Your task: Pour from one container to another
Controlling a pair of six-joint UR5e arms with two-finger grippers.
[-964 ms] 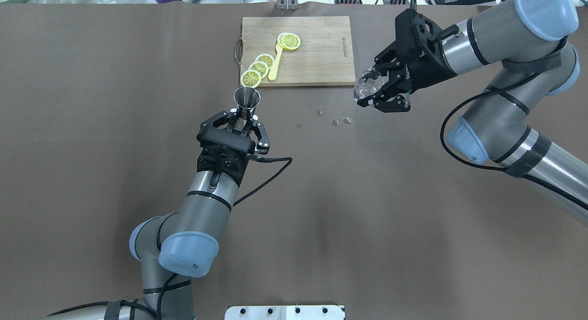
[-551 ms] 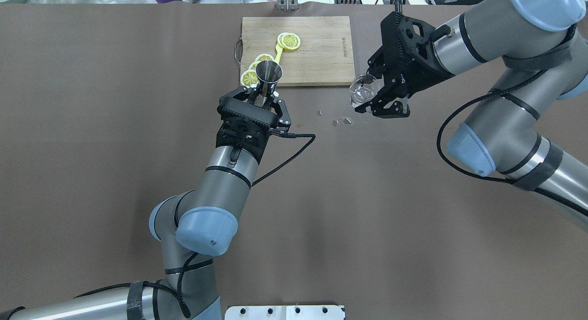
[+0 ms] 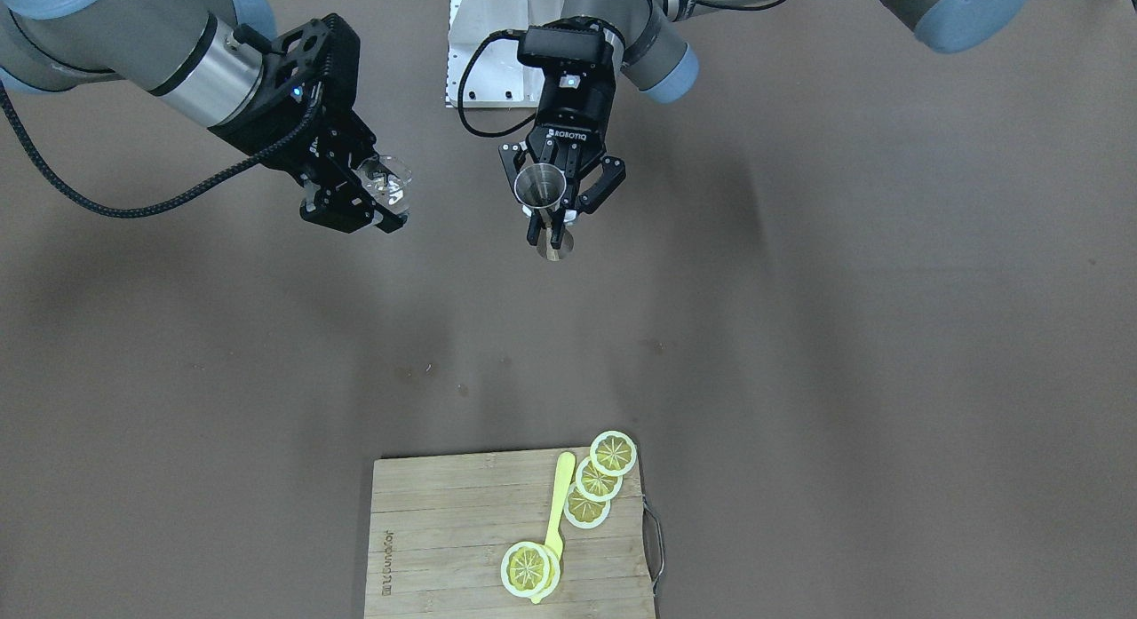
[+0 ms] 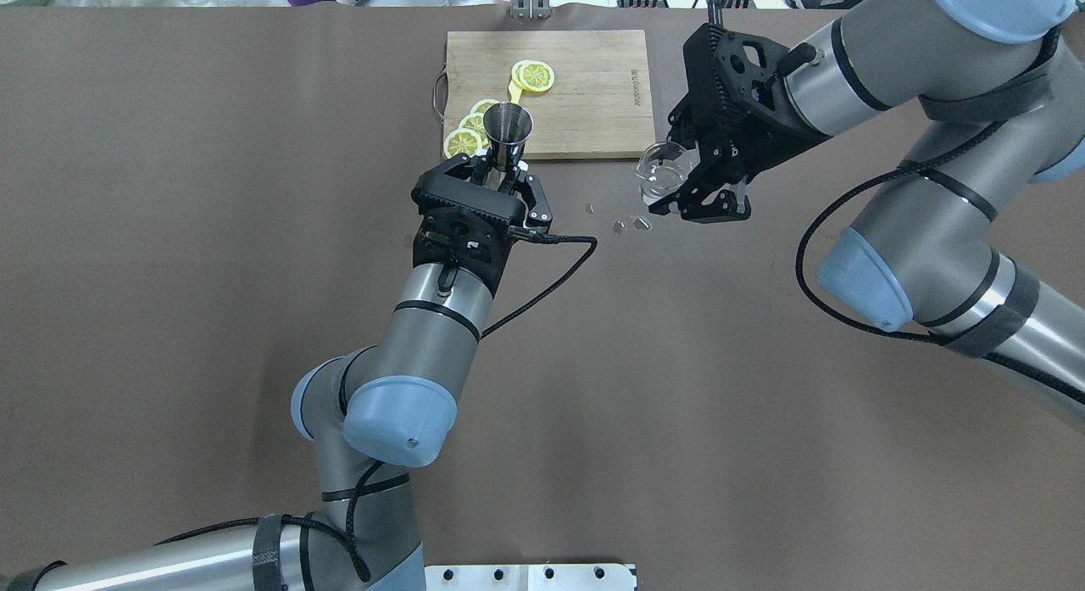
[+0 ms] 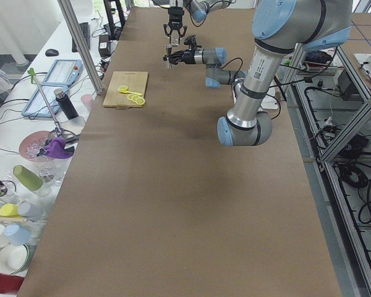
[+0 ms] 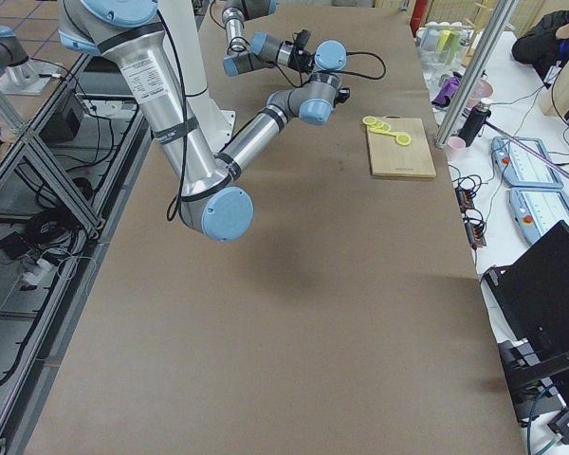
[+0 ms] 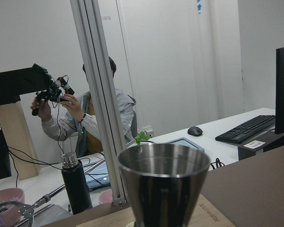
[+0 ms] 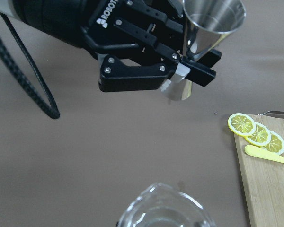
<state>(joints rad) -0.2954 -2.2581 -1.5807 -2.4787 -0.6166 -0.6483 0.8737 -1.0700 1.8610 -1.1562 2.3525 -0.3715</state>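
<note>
My left gripper [image 4: 503,169] is clamped on the steel jigger [image 4: 508,131], upright and up off the table by the cutting board [image 4: 593,91]; my right gripper [image 4: 676,177] is holding the little glass pitcher [image 4: 659,160] near the board's corner; the two containers are well apart.

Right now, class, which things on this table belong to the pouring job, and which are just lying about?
Part of the job:
- steel jigger, held in the left tool
- glass cup, held in the right tool

Just lying about:
- cutting board
- lemon slices
- yellow spoon
- small scraps on the table
</note>
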